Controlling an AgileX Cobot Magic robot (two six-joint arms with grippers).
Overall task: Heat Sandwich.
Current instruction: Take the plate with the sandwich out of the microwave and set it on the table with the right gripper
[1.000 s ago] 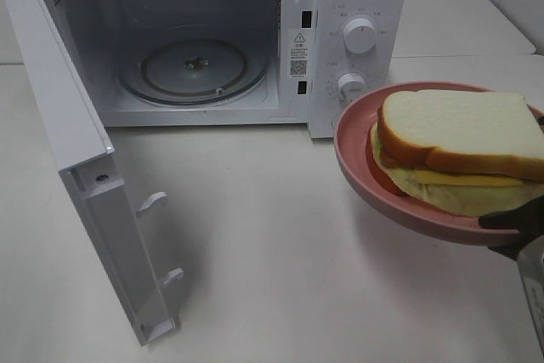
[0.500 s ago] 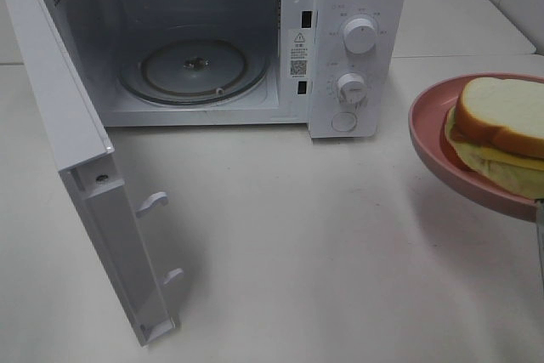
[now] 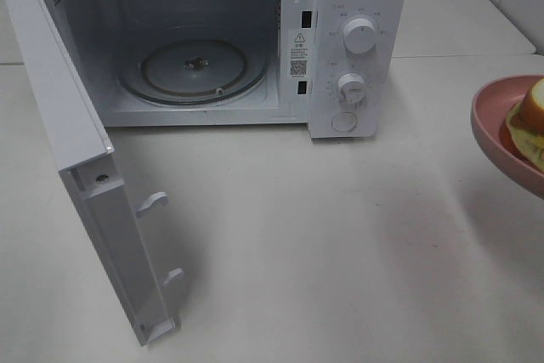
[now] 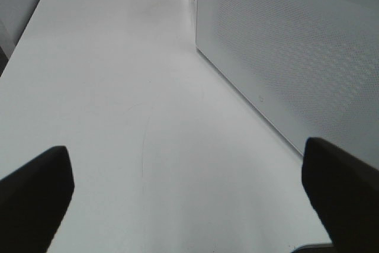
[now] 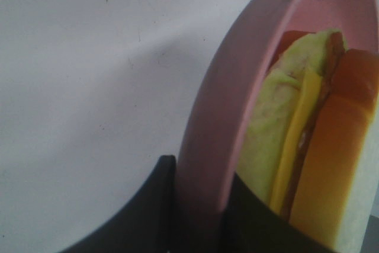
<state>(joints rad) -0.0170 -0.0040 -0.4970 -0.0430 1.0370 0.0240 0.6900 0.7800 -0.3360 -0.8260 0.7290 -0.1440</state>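
We see the sandwich [image 3: 529, 125] on the pink plate [image 3: 497, 138], up off the worktop [image 3: 297, 235] at far right. Right gripper [image 5: 198, 205] clamps plate rim; left gripper [image 4: 189, 188] wide open, empty. Sandwich prob. soft, light, slides easily, so carry via rim, keep level.

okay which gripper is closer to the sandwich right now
Right. The right gripper is clamped on the rim of the pink plate carrying the sandwich. The left gripper hangs open over bare table beside the microwave's door.
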